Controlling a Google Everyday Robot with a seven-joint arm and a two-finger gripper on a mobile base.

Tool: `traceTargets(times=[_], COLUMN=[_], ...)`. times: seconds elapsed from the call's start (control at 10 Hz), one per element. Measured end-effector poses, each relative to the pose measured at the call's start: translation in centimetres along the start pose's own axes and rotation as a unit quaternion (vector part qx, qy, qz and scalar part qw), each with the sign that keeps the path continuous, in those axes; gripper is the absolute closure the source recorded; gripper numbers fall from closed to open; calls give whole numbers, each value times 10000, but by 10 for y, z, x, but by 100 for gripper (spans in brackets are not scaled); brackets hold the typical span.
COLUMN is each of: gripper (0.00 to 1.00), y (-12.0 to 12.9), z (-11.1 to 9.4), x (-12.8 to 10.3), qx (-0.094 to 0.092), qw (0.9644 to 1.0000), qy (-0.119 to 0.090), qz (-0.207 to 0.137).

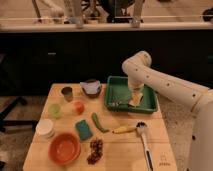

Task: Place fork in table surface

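Hovering gripper (135,93): jaws spread wide, nothing held, low over tan block (136,102) in green tray (113,83).
Fork (118,103): lying in tray, at gripper's 8 o'clock.
Risk: descent likely grabs block, not fork.

Warm, dim overhead light spreads evenly over the pale wood table surface (120,150) and the gripper (135,96), down inside the green tray (125,78) — shadows short and faint — while the cabinets (75,60) behind lie nearly black.
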Motion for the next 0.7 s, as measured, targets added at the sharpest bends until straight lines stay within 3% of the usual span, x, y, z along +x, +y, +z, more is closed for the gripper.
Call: traceTargets(times=[0.7], gripper=[20], y=[-21], z=[21], x=[-12], qx=[-139], qw=[9994], qy=[-268], qz=[180])
